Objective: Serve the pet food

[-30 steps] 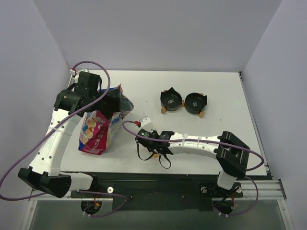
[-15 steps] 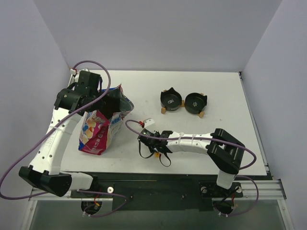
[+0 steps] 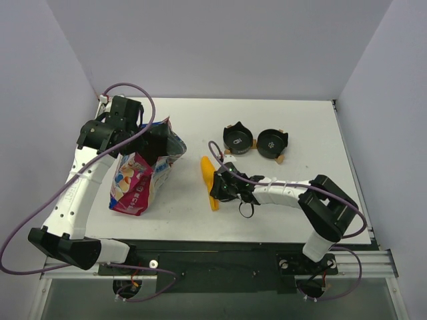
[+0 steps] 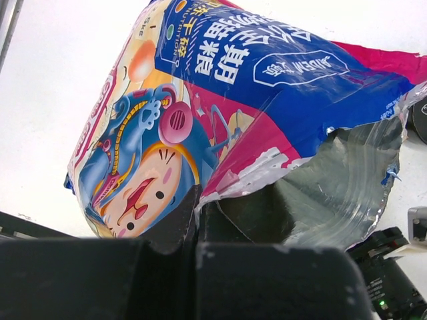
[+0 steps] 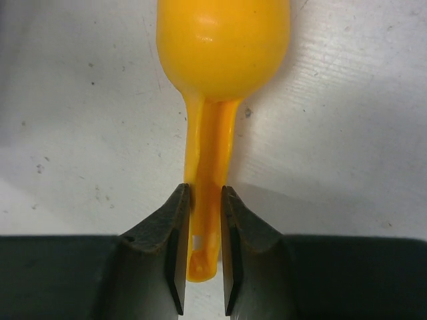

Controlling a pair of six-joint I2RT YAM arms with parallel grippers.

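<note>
Jaws of the left gripper point(image 4: 198, 208) are clenched on the torn rim of the pet food bag point(image 4: 267, 73), which sits on the left side of the table point(image 3: 307, 120), mouth gaping and silver lining showing; the kibble itself is out of sight inside. Those of the right gripper point(image 5: 205, 200) pinch the thin handle of the yellow scoop point(image 5: 223, 40), resting on the table between the bag and the two black bowls point(image 3: 239, 139). The bag looks like glossy, crinkly film, soft and slippery, likely to sag or tip under its loose contents, so a hold at the rim beside the tear seems best. The scoop appears light and stiff; its narrow handle could twist in the grip
</note>
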